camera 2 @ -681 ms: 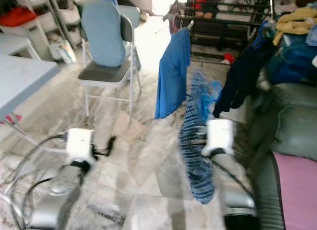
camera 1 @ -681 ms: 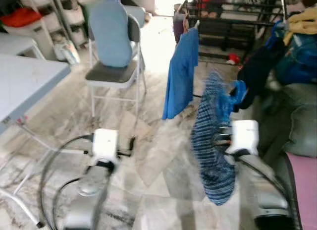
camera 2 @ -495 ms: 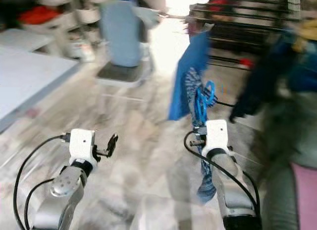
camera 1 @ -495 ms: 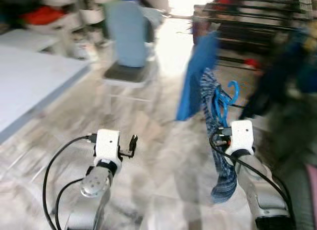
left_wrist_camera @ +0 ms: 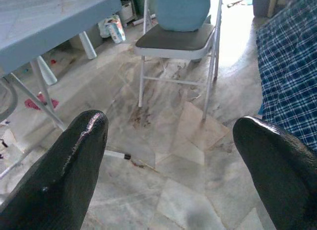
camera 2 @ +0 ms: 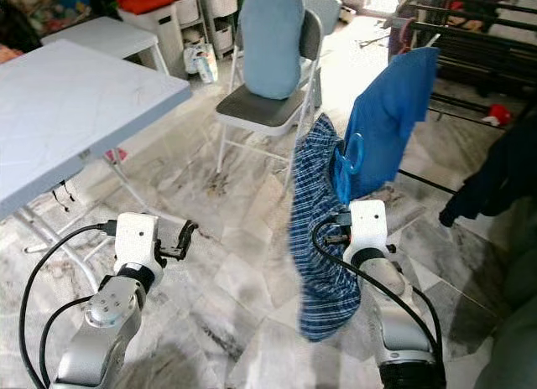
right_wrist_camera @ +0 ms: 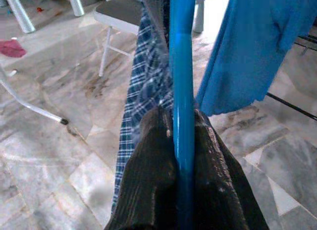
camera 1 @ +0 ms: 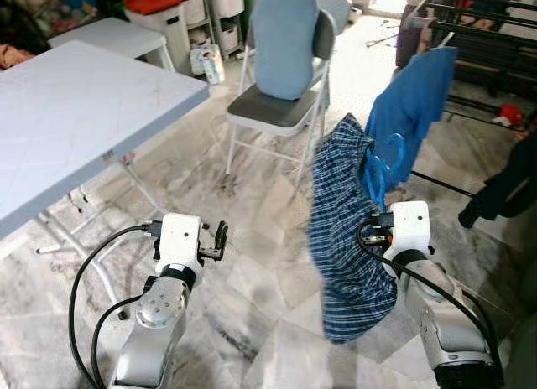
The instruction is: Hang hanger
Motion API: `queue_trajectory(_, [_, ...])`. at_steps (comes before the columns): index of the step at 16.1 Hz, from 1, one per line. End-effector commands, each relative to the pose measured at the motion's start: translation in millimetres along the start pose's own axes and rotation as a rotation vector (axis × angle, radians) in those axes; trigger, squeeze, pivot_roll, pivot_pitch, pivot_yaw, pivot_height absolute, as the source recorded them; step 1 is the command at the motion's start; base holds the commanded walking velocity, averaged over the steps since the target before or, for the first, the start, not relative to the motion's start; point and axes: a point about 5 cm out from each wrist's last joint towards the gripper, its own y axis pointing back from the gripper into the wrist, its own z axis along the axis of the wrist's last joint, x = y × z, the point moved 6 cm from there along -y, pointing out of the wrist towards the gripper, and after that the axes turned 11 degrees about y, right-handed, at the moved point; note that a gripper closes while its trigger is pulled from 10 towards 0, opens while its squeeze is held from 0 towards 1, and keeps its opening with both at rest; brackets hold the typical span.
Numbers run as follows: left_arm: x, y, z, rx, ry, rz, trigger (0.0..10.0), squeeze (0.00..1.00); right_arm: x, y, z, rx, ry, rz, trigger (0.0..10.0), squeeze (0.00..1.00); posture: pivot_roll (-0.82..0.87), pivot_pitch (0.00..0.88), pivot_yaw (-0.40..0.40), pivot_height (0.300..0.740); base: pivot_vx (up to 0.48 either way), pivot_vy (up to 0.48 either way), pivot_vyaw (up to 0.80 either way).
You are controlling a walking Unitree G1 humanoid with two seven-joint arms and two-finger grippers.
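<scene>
Two grippers low in the head-camera frames. Right gripper (right_wrist_camera: pixel 183 141), lower right, clenched on the blue hanger (camera 1: pixel 375 167), fingers (right_wrist_camera: pixel 153 155) pinching the plastic bar from both sides in the wrist view (a firm hold, judging by how snugly the bar sits between them). Held upright, hook topmost, so that the plaid shirt (camera 1: pixel 340 238) drapes freely down the near side of the arm and clear of the marble floor (camera 1: pixel 252 280); carried high for that reason, most likely, and to keep the hook ready for a rail. Left gripper (camera 1: pixel 220 238), lower left, empty and spread wide, fingertips (left_wrist_camera: pixel 74 155) well apart over bare tile; presumably idle, kept out of the way of the load.

Centre frame, beyond the shirt, a folding chair (camera 1: pixel 281 112) with a pale blue cushion (camera 1: pixel 285 28) leaning against its back. Left side, a grey folding table (camera 1: pixel 75 112) on splayed legs. Right of the chair, a blue shirt (camera 1: pixel 411 100) already hanging from the end of a dark drying rack (camera 1: pixel 478 28) at the upper right, a dark garment (camera 1: pixel 503 188) at the right edge. Likely destination that rack, well apart from the hanger as yet, so task at the carrying stage, hanging not yet done. Upper left, white storage drawers (camera 1: pixel 168 24) under something red.
</scene>
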Motion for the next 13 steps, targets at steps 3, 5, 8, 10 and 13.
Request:
queue_trajectory(3, [1.3,-1.6,-1.1,0.005,-0.072,-0.002,10.0,0.0,11.2,-6.3,23.8,-0.09,0.001,0.078,10.0,0.0,-0.09,0.02,0.064,0.74,0.0,0.0,0.8])
queue_trajectory(5, [0.5,0.0,-4.1,0.012,-0.092,-0.008,10.0,0.0,17.7,-7.3,31.0,-0.125,0.031,0.109,10.0,0.0,-0.09,0.009,0.068,0.74,0.0,0.0,0.8])
queue_trajectory(8, [3.0,-5.5,1.6,-0.007,-0.117,-0.013,10.0,0.0,26.7,-14.8,40.0,-0.146,-0.019,0.138,10.0,0.0,-0.07,0.0,0.046,0.74,0.0,0.0,0.41])
queue_trajectory(10, [12.3,-8.0,5.9,-0.015,-0.088,0.007,10.0,0.0,35.3,-17.8,46.6,-0.171,-0.004,0.17,10.0,0.0,-0.06,0.0,0.045,0.74,0.0,0.0,0.0])
queue_trajectory(13, [9.8,-2.1,1.7,-0.011,-0.071,-0.024,10.0,0.0,41.6,-17.3,52.6,-0.207,0.031,0.187,10.0,0.0,-0.06,0.0,0.051,0.74,0.0,0.0,0.0])
